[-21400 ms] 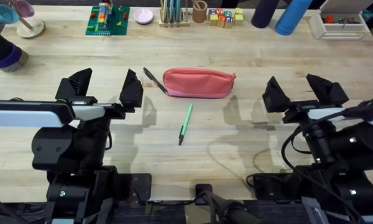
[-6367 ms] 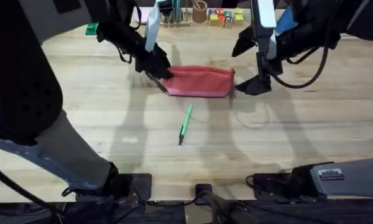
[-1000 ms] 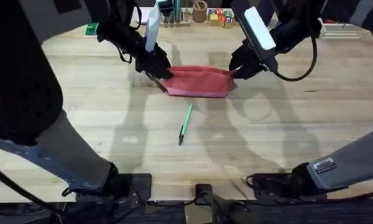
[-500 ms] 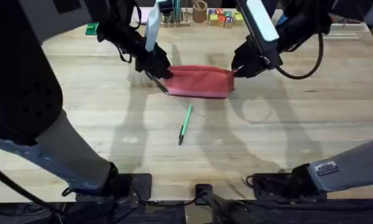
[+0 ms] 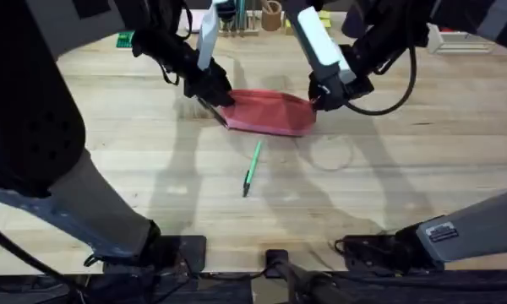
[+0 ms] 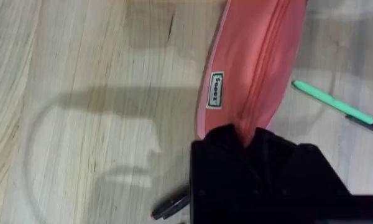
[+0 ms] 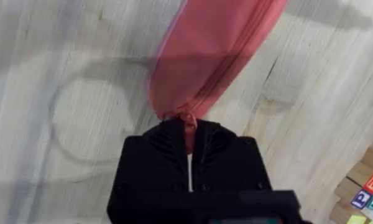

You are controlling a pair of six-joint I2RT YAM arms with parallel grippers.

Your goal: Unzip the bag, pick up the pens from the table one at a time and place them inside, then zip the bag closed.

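The oblong salmon-pink soft fabric pouch point(image 5: 269, 112) lies on the light wooden plank table point(image 5: 406, 169), toward the far middle of the surface, with its zipper line running along its length. The left gripper point(image 5: 217, 95) is positioned at the left end of the pouch; in the left wrist view its black fingers point(image 6: 221, 144) are closed on the end of the pouch fabric, with the zipper seam entering between them. A small white label point(image 6: 216, 90) is sewn to the side of the pouch near this end. The right gripper point(image 5: 318, 100) is positioned at the right end of the pouch; in the right wrist view its black fingers point(image 7: 165, 140) are clamped together on the small pink zipper pull tab point(image 7: 190, 122) at that end. The zipper appears shut along the visible length. The slim light green pen with a dark tip point(image 5: 251, 168) lies on the table nearer the arm bases than the pouch, apart from it, with its dark tip pointing toward the bases. The black pen point(image 6: 171, 206) lies on the table just beside the left gripper, at the left end of the pouch. Coloured toy blocks point(image 7: 370, 193) stand on the table near the far edge.
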